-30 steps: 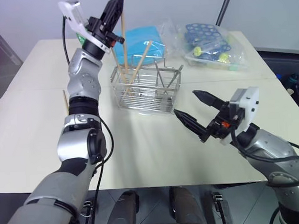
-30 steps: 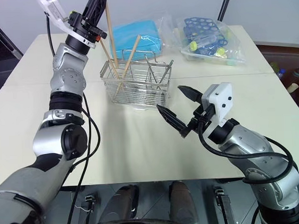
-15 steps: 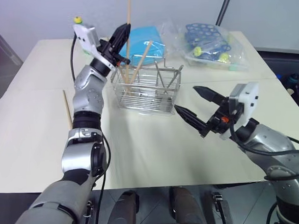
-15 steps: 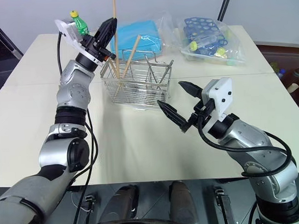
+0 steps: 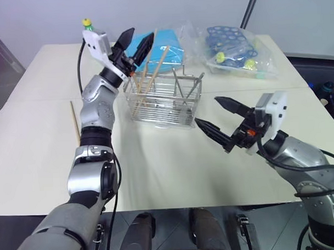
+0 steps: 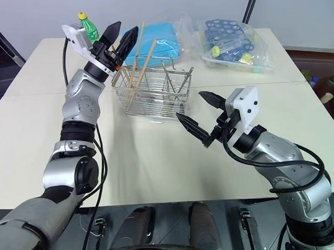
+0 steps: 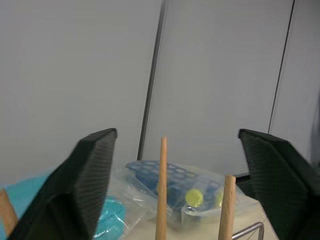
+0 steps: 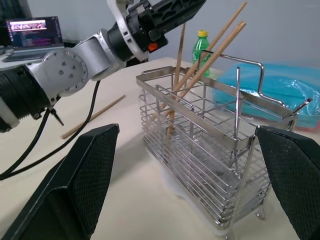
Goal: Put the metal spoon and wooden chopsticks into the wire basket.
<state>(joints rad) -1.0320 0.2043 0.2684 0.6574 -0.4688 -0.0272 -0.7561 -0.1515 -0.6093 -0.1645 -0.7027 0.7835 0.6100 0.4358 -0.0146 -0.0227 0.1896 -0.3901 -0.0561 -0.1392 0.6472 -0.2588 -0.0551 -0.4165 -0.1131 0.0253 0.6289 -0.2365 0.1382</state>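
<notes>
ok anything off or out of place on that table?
One wooden chopstick lies loose on the table, on the robot's left of the wire basket. Three other chopsticks lean in the basket. Nothing spilled or tipped.

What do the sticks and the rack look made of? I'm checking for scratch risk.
The wooden chopsticks look like plain pale wood: matt tan, no coating apparent. The wire basket looks like bright metal, probably steel or chrome plated: thin silvery bars with glints.

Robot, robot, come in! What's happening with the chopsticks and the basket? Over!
Left gripper open above wire basket. Right gripper open, empty. Three wooden chopsticks standing in basket; one chopstick on table.
</notes>
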